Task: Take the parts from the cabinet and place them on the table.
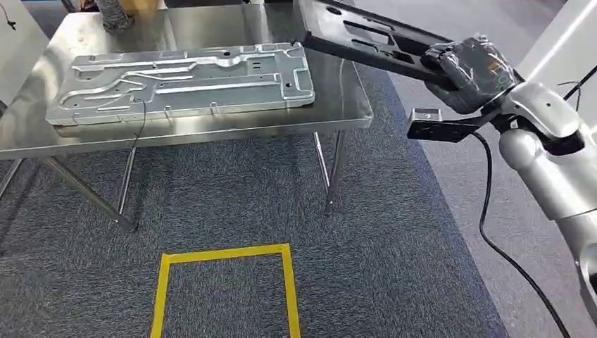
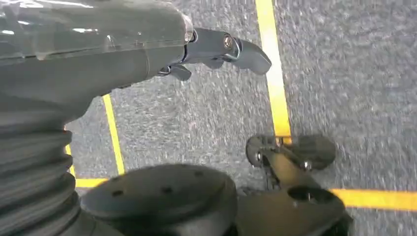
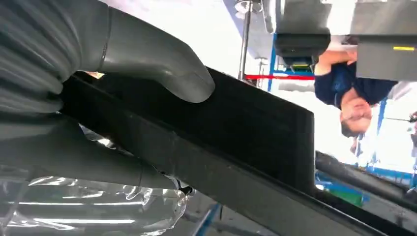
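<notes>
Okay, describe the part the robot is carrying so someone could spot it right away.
Start at the steel table, where a silver stamped plate lies flat. Over the table's right end, the right hand grips a black panel, held in the air. It is dark and slotted, unlike the shiny plate.

A bench (image 1: 211, 127) of brushed stainless steel, smooth and softly reflective, carries a stamped panel (image 1: 183, 81) of dull silver sheet metal with pressed ribs and holes. The right hand (image 1: 468, 67), wrapped in glossy clear plastic film over grey matt plastic, grips a long black part (image 1: 366, 35) that looks like matt plastic, finely textured along its edge. The left hand (image 2: 216, 49) is smooth grey plastic with a ribbed rubbery cover. The floor (image 1: 232, 204) is rough grey carpet marked with glossy yellow tape (image 1: 225, 253).
</notes>
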Robot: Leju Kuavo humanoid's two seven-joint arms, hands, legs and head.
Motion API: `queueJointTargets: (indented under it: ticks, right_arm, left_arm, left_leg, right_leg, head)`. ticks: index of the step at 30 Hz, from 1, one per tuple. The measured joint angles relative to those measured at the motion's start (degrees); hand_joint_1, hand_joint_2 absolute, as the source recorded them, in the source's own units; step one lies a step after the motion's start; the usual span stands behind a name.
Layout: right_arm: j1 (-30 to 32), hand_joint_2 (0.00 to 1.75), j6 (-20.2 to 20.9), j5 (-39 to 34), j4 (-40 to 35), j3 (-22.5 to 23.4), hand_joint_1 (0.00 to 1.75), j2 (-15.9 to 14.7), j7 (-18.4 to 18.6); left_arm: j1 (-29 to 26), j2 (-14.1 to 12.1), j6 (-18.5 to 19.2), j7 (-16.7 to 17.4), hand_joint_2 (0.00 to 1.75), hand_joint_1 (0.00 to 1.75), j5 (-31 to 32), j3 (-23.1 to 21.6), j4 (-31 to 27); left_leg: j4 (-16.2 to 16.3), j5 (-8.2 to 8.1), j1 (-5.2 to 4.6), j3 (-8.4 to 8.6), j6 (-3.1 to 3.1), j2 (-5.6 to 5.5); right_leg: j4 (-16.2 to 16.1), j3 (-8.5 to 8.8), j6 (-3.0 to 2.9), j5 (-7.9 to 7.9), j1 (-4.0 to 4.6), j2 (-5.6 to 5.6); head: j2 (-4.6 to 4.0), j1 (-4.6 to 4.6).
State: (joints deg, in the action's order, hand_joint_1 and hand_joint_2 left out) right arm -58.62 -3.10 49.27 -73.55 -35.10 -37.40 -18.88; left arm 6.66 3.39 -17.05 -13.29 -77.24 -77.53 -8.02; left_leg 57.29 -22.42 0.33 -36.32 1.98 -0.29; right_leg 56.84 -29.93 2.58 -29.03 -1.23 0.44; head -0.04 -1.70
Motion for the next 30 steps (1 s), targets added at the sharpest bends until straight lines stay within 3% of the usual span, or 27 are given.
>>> queueJointTargets:
  ticks: [1,4,5,6,7,9,10,11,14,15,16,17,19,20,21,22,24,25,26,27,30]
  right_arm:
    - [-0.7,1.75,0.0,0.0,0.4,-0.4,1.75,0.0,0.0]
    - [-2.2,1.75,-0.6,0.0,2.2,-2.6,1.75,0.2,0.0]
    - [-2.3,1.75,-1.0,0.0,2.9,-3.5,1.75,0.3,-0.2]
    - [-2.3,1.75,-1.6,0.0,3.6,-4.4,1.75,0.7,-0.3]
    - [-2.7,1.75,-2.8,0.0,5.0,-5.6,1.75,1.6,-0.5]
    - [-3.3,1.75,-5.6,0.4,7.8,-7.4,1.75,4.1,-0.5]
    - [-3.4,1.75,-7.6,0.7,9.6,-8.3,1.75,5.9,-0.5]
    - [-4.0,1.75,-9.1,1.1,11.7,-9.4,1.75,8.0,-0.5]
    - [-4.2,1.75,-11.2,1.7,15.9,-11.5,1.75,13.3,-0.5]
    - [-4.2,1.75,-11.9,1.9,17.1,-12.0,1.75,15.1,-0.5]
    - [-4.2,1.75,-12.4,2.1,18.0,-12.5,1.75,16.7,-0.6]
    - [-4.3,1.75,-13.1,2.2,19.0,-12.9,1.75,18.4,-0.6]
    - [-4.2,1.75,-13.5,2.3,20.9,-13.9,1.75,21.0,-0.6]
    - [-4.0,1.75,-13.7,2.4,21.6,-14.4,1.75,22.3,-0.7]
    - [-3.7,1.75,-14.1,2.4,22.4,-14.9,1.75,23.5,-0.7]
    - [-3.4,1.75,-14.4,2.6,23.1,-15.2,1.75,24.3,-0.9]
    - [-3.2,1.75,-15.1,2.7,24.1,-15.9,1.75,26.1,-1.1]
    - [-3.2,1.75,-15.5,2.8,24.5,-16.2,1.75,26.7,-1.1]
    - [-3.3,1.75,-16.1,2.8,25.2,-16.3,1.75,27.3,-1.1]
    - [-3.2,1.75,-16.3,2.9,25.5,-16.4,1.75,27.8,-1.1]
    - [-2.9,1.75,-16.4,3.1,26.4,-17.0,1.75,28.6,-1.1]
  left_arm:
    - [0.1,0.0,0.0,0.0,1.75,0.0,0.0,0.0,0.0]
    - [0.2,0.0,0.0,0.0,1.75,0.0,0.1,-0.5,0.0]
    - [0.1,0.0,0.0,0.0,1.75,0.0,0.1,-0.6,0.0]
    - [0.0,0.0,0.0,-0.1,1.75,0.0,0.1,-0.8,0.0]
    - [0.0,0.0,0.0,-0.2,1.75,0.0,0.1,-0.9,0.0]
    - [0.0,0.0,0.0,-0.5,1.75,0.0,0.0,-1.1,0.0]
    - [0.1,0.0,0.0,-0.5,1.75,0.0,-0.1,-1.2,0.0]
    - [0.2,0.0,-0.1,-0.5,1.75,0.0,-0.1,-1.3,0.0]
    - [0.4,-0.1,-0.2,-0.4,1.75,0.0,-0.7,-1.3,0.0]
    - [0.5,-0.1,-0.3,-0.3,1.75,0.0,-0.7,-1.3,0.0]
    - [0.6,-0.2,-0.4,-0.3,1.75,0.0,-0.8,-1.3,0.0]
    - [0.6,-0.2,-0.4,-0.3,1.75,0.0,-0.9,-1.3,0.0]
    - [0.4,-0.3,-0.4,-0.3,1.75,0.0,-1.0,-1.3,0.0]
    - [0.2,-0.3,-0.4,-0.3,1.75,0.0,-1.2,-1.3,0.0]
    - [0.4,-0.4,-0.4,-0.4,1.75,0.0,-1.2,-1.3,0.0]
    - [0.5,-0.4,-0.5,-0.4,1.75,0.0,-1.1,-1.3,0.0]
    - [0.3,-0.6,-0.7,-0.3,1.75,0.0,-1.1,-1.3,0.0]
    - [0.1,-0.6,-0.7,-0.3,1.75,0.0,-1.1,-1.3,0.0]
    - [0.1,-0.6,-0.8,-0.3,1.75,0.0,-1.1,-1.3,0.0]
    - [0.2,-0.6,-0.8,-0.3,1.75,0.0,-1.1,-1.4,0.0]
    - [0.0,-0.7,-0.9,-0.4,1.75,0.0,-1.0,-1.4,0.0]
  left_leg:
    - [-0.3,-0.2,-0.03,0.45,0.32,-0.03]
    - [-0.3,-1.08,-0.19,1.37,0.79,-0.09]
    - [-0.3,-1.45,-0.2,1.73,0.81,-0.17]
    - [-0.3,-1.86,-0.19,2.22,0.74,-0.29]
    - [-0.2,-2.31,-0.2,2.85,0.6,-0.33]
    - [-0.2,-3.29,-0.26,4.28,0.24,-0.28]
    - [-0.2,-3.67,-0.25,4.33,0.05,-0.18]
    - [0.0,-3.91,-0.47,4.37,-0.37,-0.13]
    - [-0.4,-4.34,-0.25,4.66,-1.25,0.13]
    - [-0.2,-4.8,-0.42,4.6,-1.71,0.14]
    - [1.2,-5.26,-0.19,4.25,-2.07,0.11]
    - [4.7,-6.77,-0.06,2.3,-2.42,0.08]
    - [14.2,-10.08,0.17,-3.3,-2.85,0.1]
    - [17.9,-10.66,0.21,-5.85,-3.0,0.1]
    - [18.5,-9.65,0.24,-6.89,-3.05,0.1]
    - [16.1,-7.12,0.34,-6.41,-3.12,0.11]
    - [6.3,-0.43,0.47,-2.62,-3.03,0.14]
    - [2.1,1.34,0.52,-1.31,-2.93,0.23]
    - [1.7,0.22,0.13,-0.42,-2.83,0.16]
    - [1.1,-0.5,0.31,-0.29,-2.0,0.11]
    - [0.8,-0.95,0.28,-0.07,-0.99,-0.11]
  right_leg:
    - [1.9,-0.72,0.17,-0.81,0.12,-0.17]
    - [15.3,-8.77,0.61,-5.41,0.03,-0.16]
    - [18.1,-11.1,0.74,-5.4,0.01,-0.16]
    - [17.7,-11.97,0.77,-3.58,-0.01,-0.16]
    - [14.5,-11.34,0.68,-0.49,-0.01,-0.16]
    - [3.7,-7.52,0.11,6.66,0.02,-0.17]
    - [1.2,-6.25,-0.28,6.99,0.15,-0.11]
    - [0.0,-5.86,-0.58,6.32,0.65,-0.17]
    - [0.1,-5.96,-1.55,5.68,0.98,0.15]
    - [-0.5,-5.28,-1.91,5.78,0.27,0.22]
    - [-0.8,-4.8,-2.2,5.56,0.39,0.09]
    - [-0.7,-4.52,-2.69,5.24,0.36,-0.12]
    - [-0.7,-4.0,-2.97,4.66,0.47,-0.17]
    - [-0.7,-3.7,-2.99,4.32,0.49,-0.15]
    - [-0.6,-3.24,-2.97,3.95,0.48,-0.14]
    - [-0.6,-2.65,-2.88,3.46,0.47,-0.13]
    - [-0.3,-1.43,-2.59,2.32,0.37,-0.06]
    - [-0.1,-1.13,-2.29,1.72,0.38,-0.05]
    - [0.2,-1.3,-1.87,1.45,0.78,0.09]
    - [0.2,-1.53,-1.62,1.4,0.81,0.12]
    - [-0.2,-1.08,-0.65,0.79,0.81,-0.09]
  head:
    - [0.0,0.0]
    - [0.0,0.0]
    - [0.0,0.0]
    - [0.0,0.0]
    - [0.0,0.0]
    - [0.0,0.0]
    - [0.0,0.0]
    - [0.0,0.0]
    - [0.0,0.0]
    - [0.02,-0.02]
    - [0.0,-0.07]
    - [0.0,-0.07]
    - [0.0,-0.07]
    - [0.0,-0.07]
    - [0.0,-0.07]
    - [0.0,-0.07]
    - [0.0,-0.07]
    - [0.0,-0.07]
    - [0.0,-0.09]
    - [0.0,-0.09]
    - [0.0,-0.07]
